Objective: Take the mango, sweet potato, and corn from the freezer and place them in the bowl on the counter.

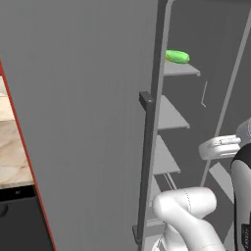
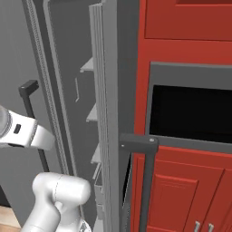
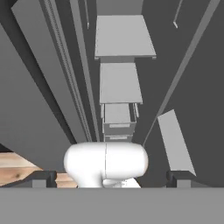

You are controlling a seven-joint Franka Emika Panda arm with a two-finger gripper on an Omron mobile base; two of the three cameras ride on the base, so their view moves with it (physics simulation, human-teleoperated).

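Freezer [image 1: 88, 122] door stands open; grey shelves [image 1: 171, 115] visible inside. One green item [image 1: 177, 57] lies on the top shelf, near its front edge — likely one of the three foods; sweet potato not made out from here. Gripper [image 3: 112, 183] points down along the shelf stack, fingertips wide apart, nothing between them. Counter [image 1: 12, 157] sits left of the door. Judgement: reach phase, no item taken yet. To do it well — raise the hand to top-shelf height, enter between door edge and shelf fronts, straddle the item across its narrow side before closing.
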